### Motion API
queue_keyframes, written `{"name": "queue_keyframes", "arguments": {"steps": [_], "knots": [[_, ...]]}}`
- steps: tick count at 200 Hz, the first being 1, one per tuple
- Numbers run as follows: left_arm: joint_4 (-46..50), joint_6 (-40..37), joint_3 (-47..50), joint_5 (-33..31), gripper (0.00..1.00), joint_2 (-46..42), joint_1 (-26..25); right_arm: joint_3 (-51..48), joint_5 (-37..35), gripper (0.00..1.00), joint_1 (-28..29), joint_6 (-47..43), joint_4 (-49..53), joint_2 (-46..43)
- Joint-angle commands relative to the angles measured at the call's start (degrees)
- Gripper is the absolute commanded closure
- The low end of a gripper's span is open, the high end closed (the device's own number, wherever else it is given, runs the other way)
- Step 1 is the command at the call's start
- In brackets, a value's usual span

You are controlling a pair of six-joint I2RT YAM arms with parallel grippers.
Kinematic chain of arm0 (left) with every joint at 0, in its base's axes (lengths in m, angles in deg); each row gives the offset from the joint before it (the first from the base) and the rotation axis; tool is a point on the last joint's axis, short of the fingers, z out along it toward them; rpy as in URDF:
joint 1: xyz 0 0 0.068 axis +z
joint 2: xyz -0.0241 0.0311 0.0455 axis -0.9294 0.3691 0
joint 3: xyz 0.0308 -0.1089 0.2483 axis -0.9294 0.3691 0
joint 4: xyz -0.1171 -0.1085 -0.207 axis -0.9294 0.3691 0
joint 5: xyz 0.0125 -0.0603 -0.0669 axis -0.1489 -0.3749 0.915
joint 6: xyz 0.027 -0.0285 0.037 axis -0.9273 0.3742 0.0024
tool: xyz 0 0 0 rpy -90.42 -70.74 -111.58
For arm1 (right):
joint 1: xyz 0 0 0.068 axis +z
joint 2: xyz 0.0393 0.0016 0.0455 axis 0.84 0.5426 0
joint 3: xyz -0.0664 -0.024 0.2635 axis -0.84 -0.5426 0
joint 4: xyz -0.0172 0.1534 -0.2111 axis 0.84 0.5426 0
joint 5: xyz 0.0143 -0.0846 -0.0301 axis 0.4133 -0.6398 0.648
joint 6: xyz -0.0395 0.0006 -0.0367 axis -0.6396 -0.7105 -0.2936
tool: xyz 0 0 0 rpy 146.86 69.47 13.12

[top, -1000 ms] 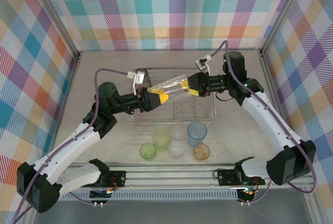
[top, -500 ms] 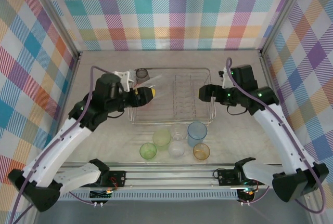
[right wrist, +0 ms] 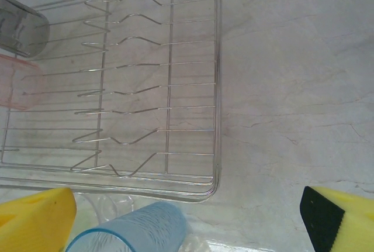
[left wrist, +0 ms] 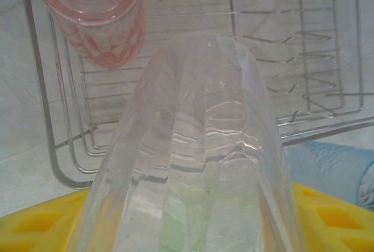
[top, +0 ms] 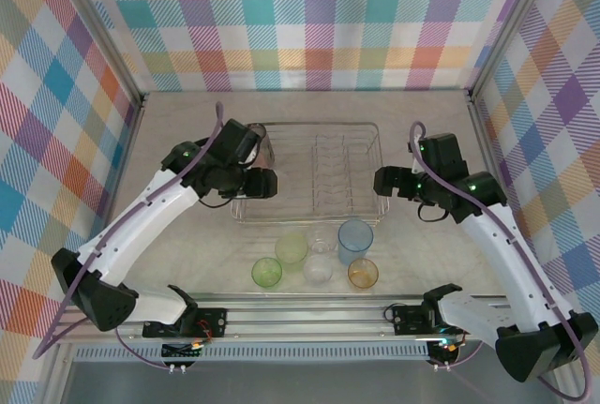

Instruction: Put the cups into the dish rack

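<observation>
The left gripper (top: 257, 182) swings lower over the dish rack's (top: 319, 126) left end, jaws clamped on a clear cup (left wrist: 193, 147); the right gripper (top: 382, 182) backs off, jaws wide apart.

White-shelled left arm (top: 141, 228) and right arm (top: 511, 240) have black joints, purple cables (top: 221, 118), yellow tool pads (right wrist: 35, 217).

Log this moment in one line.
left jaws: shut on clear cup over dish rack | right jaws: open | racked: pink cup, grey cup

Clear cup (left wrist: 193, 164), pink cup (left wrist: 99, 18) cropped by edges.
</observation>
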Motion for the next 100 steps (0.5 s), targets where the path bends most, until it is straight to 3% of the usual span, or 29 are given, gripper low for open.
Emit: {"name": "queue_keyframes", "arguments": {"steps": [1,44,100], "knots": [[4.85,-1.04,-1.9,-4.92,1.0,2.82,-1.54,-0.66,-0.63,0.01,0.01,-1.22,0.23,0.97],[9.35,-1.75,-4.52,-9.69,1.0,9.69,-3.01,-0.1,0.48,0.01,-0.03,-1.29,0.03,2.5],[9.99,-2.72,-5.32,-10.47,1.0,15.06,-3.15,-0.52,0.75,0.01,0.02,-1.53,0.18,3.02]]}}
